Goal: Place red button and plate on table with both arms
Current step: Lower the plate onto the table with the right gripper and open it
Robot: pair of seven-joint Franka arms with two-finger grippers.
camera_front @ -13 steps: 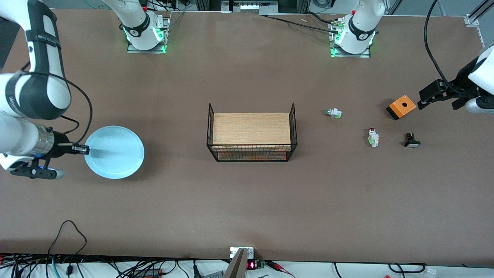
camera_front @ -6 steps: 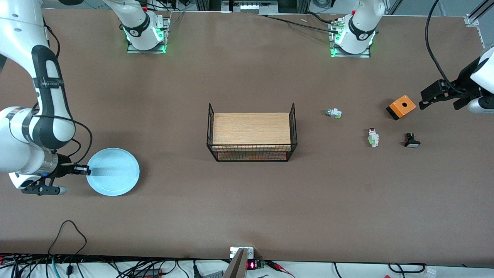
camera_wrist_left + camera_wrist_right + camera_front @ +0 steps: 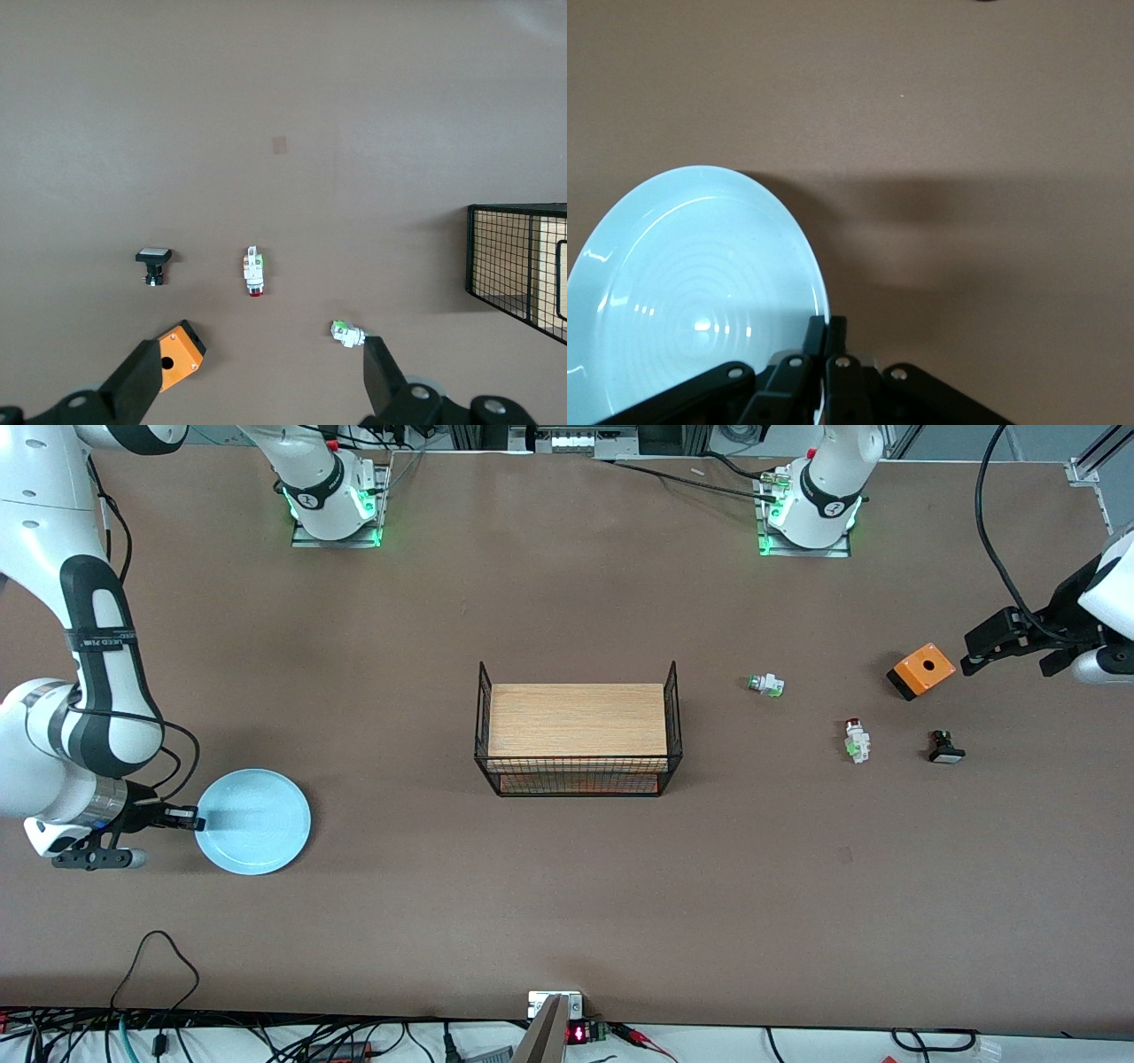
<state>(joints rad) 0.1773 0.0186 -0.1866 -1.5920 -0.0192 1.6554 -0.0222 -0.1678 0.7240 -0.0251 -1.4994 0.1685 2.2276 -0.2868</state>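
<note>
The light-blue plate (image 3: 252,821) is at the right arm's end of the brown table (image 3: 567,886), low against it. My right gripper (image 3: 190,817) is shut on its rim. In the right wrist view the plate (image 3: 682,292) fills one side and the right gripper (image 3: 827,332) pinches its edge. The red button (image 3: 856,740) lies on the table toward the left arm's end; it also shows in the left wrist view (image 3: 254,273). My left gripper (image 3: 974,648) is open and empty, up in the air beside an orange box; its jaws (image 3: 260,372) stand wide apart.
A wire-sided rack (image 3: 578,731) with a wooden top stands mid-table. Near the red button lie a white-and-green part (image 3: 766,685), a black-bodied button (image 3: 945,747) and an orange box (image 3: 921,670). Cables run along the table's front edge.
My right gripper has carried the plate down toward the table and closer to the front camera; it has almost settled. The left arm has barely moved.
</note>
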